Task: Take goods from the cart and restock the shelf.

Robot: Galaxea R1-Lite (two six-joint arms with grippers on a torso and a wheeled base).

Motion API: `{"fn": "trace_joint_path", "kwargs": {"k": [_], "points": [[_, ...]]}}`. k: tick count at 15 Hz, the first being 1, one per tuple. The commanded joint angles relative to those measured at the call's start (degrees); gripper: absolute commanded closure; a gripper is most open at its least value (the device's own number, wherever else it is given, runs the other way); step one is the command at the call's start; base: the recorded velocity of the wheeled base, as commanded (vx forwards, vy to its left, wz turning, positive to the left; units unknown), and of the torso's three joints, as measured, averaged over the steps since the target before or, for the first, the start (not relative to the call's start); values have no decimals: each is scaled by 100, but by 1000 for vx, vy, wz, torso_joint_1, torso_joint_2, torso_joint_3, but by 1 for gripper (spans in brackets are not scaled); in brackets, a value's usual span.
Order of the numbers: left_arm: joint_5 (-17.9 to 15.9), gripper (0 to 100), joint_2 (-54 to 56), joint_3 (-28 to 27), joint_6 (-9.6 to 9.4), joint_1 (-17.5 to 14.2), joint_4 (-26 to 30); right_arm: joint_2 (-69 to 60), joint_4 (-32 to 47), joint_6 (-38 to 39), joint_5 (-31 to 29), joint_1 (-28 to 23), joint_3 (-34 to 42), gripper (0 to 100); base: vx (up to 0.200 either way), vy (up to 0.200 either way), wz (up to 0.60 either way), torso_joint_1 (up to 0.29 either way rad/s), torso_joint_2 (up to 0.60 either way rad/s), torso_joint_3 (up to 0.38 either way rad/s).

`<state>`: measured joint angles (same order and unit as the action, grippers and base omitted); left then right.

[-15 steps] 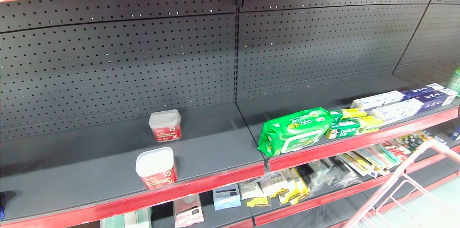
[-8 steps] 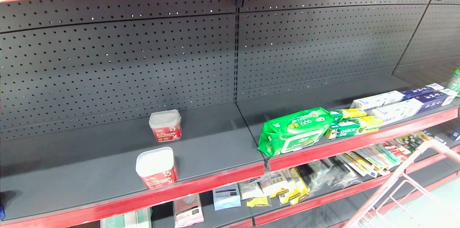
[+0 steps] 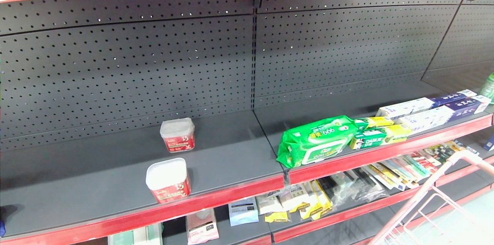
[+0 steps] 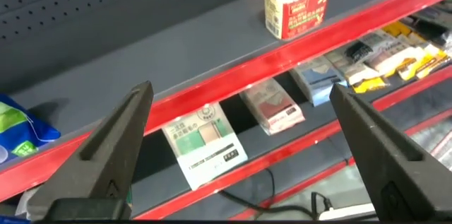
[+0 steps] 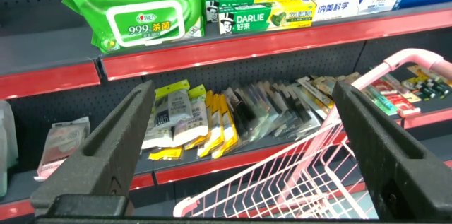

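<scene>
Tubs [image 3: 168, 179], white with red label: 2, lower left-centre of frame. Wipes pack [image 3: 316, 141], green: 1, right of centre. Green boxes [image 3: 380, 136]: 2, side by side, just right of wipes pack. White boxes [image 3: 426, 119]: 2, farther right. Blue boxes [image 3: 467, 105]: 2, near right edge. Bottle [image 3: 488, 87], green, cut by right edge: 1. Cart [image 3: 434, 195], pink: 1, lower right corner. Bottom centre: pink packet [image 3: 202, 226] 1, pale-blue box [image 3: 243, 211] 1. Flat packets [image 3: 386, 175] overlapping, count uncertain.
</scene>
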<state>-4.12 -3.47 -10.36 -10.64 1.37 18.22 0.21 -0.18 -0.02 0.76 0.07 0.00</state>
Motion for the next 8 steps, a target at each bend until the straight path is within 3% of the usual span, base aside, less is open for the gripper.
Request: {"fn": "trace_joint_path", "kwargs": {"k": [1,3,4,5,6,7,8], "points": [[8,0,189,-10,1,-40,-3,6,1,-6,4,1,0,0,0,0,0,0,0,0],[69,0,347,-1,1,-119,-38,-3,-8,-6,4,1,0,0,0,0,0,0,0,0],[351,0,233,-133,1,-172,-65,6,-8,2,4,1,0,0,0,0,0,0,0,0],[772,0,-523,-634,45,-312,-126,-3,1,-6,4,1,0,0,0,0,0,0,0,0],[966,0,-1560,-1205,493,-471,-205,-3,1,-6,4,1,0,0,0,0,0,0,0,0],[975,0,-2588,-1618,1073,-514,-390,-3,-8,-6,4,1,0,0,0,0,0,0,0,0],[948,0,-3405,-1732,1099,-479,-618,6,1,2,4,1,0,0,0,0,0,0,0,0]]}}
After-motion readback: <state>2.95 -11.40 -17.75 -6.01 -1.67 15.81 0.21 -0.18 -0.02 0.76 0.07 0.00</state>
